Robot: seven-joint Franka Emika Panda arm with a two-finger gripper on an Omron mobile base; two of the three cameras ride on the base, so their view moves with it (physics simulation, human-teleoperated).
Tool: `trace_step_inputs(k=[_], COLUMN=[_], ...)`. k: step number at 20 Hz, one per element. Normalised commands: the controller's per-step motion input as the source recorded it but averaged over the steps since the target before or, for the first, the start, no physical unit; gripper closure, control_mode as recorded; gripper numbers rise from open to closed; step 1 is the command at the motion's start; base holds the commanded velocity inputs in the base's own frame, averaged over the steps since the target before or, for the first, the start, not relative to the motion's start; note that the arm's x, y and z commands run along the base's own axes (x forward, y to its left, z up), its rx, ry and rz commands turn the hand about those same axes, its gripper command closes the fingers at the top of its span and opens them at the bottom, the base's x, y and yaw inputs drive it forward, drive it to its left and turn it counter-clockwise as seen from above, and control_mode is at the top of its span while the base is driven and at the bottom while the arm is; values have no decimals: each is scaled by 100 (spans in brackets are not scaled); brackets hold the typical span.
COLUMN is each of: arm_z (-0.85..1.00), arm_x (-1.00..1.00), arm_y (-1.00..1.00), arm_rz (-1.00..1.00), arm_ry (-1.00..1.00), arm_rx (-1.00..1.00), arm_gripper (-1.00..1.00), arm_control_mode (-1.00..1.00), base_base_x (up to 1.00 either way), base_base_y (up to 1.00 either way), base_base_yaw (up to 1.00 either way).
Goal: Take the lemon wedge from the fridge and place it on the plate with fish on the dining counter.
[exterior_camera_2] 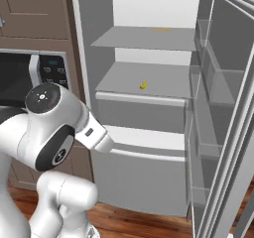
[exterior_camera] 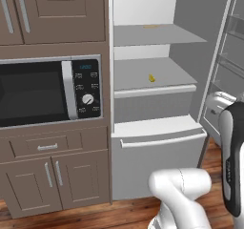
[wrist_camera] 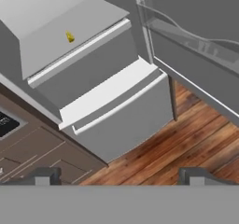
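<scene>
The fridge [exterior_camera: 157, 147] stands open, its light grey shelves bare to the front. On the middle shelf lies the lemon wedge [exterior_camera: 151, 78], tiny and bright yellow, near the shelf's front edge [exterior_camera_2: 143, 85]. The hand view looks down on it from well back, with the lemon wedge [wrist_camera: 69, 37] at upper left and the bottom drawer [wrist_camera: 121, 120] below it. My gripper [wrist_camera: 120, 178] is open, its two dark fingertips [wrist_camera: 46, 176] far apart with nothing between them, a good distance from the shelf. The plate with fish and the dining counter are out of view.
A thin orange-tan item [exterior_camera: 151, 26] lies on the top shelf. The fridge door [exterior_camera_2: 223, 108] with its clear bins swings open on the right. A black-fronted microwave [exterior_camera: 43, 92] sits in brown cabinets to the left. Wooden floor [wrist_camera: 186, 139] lies below.
</scene>
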Motion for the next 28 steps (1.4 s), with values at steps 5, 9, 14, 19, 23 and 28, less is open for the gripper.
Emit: trace_step_inputs(k=[5,9,14,19,23,28], arm_z=[0,0,0,-4,-4,0], arm_x=[1,15,30,30,1,1], arm_y=[0,-2,-14,-22,-32,-3], arm_rz=[0,0,0,5,16,8], arm_ry=[0,0,0,0,0,0], arm_rx=[0,0,0,-1,-2,-4], arm_gripper=[-100,-100,-100,-100,-100,-100], arm_control_mode=[-100,-100,-100,-100,-100,-100], base_base_x=[0,0,0,0,0,0], base_base_y=[0,0,0,0,0,0], base_base_yaw=[0,0,0,0,0,0])
